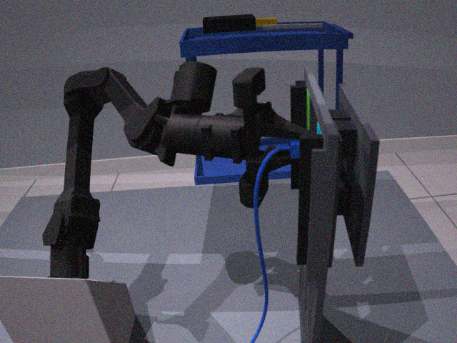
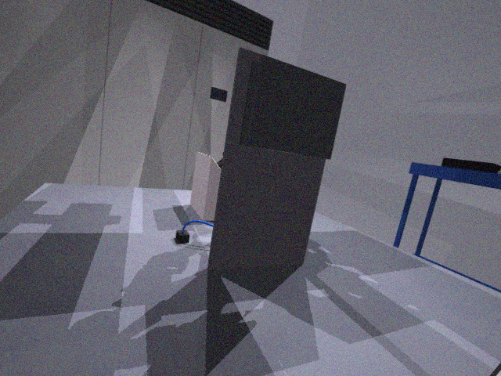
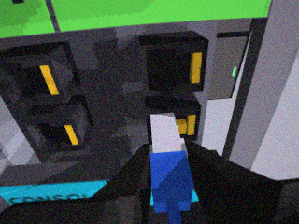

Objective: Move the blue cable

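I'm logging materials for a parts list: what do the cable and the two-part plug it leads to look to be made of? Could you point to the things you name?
Blue cable (image 1: 259, 236) (image 2: 196, 221): probably a soft plastic or rubber jacket, given its smooth, even colour and loose curve.
Plug (image 3: 172, 175): likely rigid plastic, with a flat-faced blue rear and a pale, plain front; no metallic glint shows, though image grain leaves the finish uncertain.

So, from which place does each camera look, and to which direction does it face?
Top: raised, off to one side, looking across the arm and the server panels; nearly the whole arm shows, with the gripper.
Exterior: low, behind the dark cabinet, facing its back; the arm is almost wholly hidden.
Wrist: on the arm, facing the ports; only fingers show.
Top and wrist share the blue plug.
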Available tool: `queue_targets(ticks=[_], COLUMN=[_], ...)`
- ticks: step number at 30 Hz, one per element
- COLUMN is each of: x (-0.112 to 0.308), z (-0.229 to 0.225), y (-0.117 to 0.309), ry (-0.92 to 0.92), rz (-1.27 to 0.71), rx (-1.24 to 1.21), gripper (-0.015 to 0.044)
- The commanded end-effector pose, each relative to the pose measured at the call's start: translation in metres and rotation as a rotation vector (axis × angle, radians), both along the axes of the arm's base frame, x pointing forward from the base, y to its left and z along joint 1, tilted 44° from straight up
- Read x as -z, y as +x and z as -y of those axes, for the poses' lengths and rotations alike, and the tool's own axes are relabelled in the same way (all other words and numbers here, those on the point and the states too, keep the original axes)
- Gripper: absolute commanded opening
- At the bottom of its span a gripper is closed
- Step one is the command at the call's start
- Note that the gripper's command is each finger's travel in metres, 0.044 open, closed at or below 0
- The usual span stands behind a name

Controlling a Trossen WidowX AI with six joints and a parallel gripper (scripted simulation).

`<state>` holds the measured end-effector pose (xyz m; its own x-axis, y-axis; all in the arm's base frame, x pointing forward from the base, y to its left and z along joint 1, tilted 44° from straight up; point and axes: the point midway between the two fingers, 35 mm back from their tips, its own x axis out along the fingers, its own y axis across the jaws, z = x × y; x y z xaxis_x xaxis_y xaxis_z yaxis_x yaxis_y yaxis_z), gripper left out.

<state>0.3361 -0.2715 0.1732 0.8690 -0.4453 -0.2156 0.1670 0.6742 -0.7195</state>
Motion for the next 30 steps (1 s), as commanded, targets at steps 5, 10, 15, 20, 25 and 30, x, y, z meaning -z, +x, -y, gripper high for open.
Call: queue_targets(ticks=[5,10,15,20,25,30], x=[0.0,0.0,0.0,0.0,0.0,0.0], z=[-0.002,-0.003,-0.003,-0.004,-0.005,-0.006], y=[-0.006,-0.008,-0.011,-0.014,-0.017,-0.019], ry=[0.0,0.0,0.0,0.001,0.001,0.001], rz=[-0.001,-0.001,-0.001,-0.001,-0.002,-0.002], rx=[-0.002,-0.002,-0.002,-0.002,-0.002,-0.002], gripper=[0.0,0.0,0.0,0.0,0.0,0.0])
